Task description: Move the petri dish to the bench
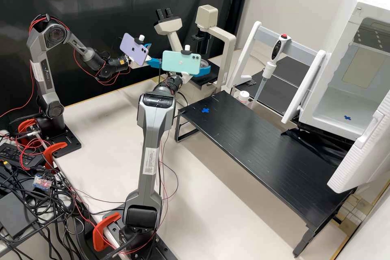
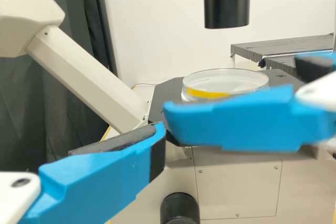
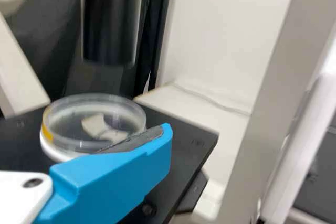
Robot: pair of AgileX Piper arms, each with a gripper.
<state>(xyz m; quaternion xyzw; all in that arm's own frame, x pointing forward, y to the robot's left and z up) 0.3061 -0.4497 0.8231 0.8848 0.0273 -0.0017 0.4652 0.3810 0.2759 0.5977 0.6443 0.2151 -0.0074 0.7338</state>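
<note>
Tabletop (image 1: 103, 124), pale; black curtain (image 1: 103, 4) behind from 9 to 12 o'clock, pale wall at 1. Hours counted from the middle of the high view.

Black platform (image 1: 260, 146), legged, slatted, at 4 o'clock; small blue cross (image 1: 205, 110) on its end nearest 12.

Microscope (image 1: 167, 27), cream, at 12 o'clock, with black stage (image 3: 186, 148).

Petri dish (image 3: 94, 106), one, clear and round, yellow mark at its edge; lying on the microscope's stage, beneath a black cylinder (image 3: 111, 17).

Left arm (image 1: 44, 73), base at 9 o'clock, purple phone (image 1: 134, 48) on its wrist. Left gripper (image 1: 156, 54) at 11 o'clock, fingers spread, nothing between them.

Right arm (image 1: 151, 150), base at 7 o'clock, mint phone (image 1: 180, 62) on its wrist. Right gripper (image 1: 206, 66) at 12 o'clock, beside the dish, fingers spread, one crossing in front of the dish in both wrist views; whether it touches the glass cannot be told.

Pipette (image 1: 276, 55), one, red-topped, upright and slightly tilted on a white stand (image 1: 302, 44), at 2 o'clock.

White cabinet (image 1: 365, 0), door open, between 2 and 3 o'clock; second blue cross (image 1: 347, 118) inside.

Cables (image 1: 53, 215), a black and red tangle, at 8 o'clock.
</note>
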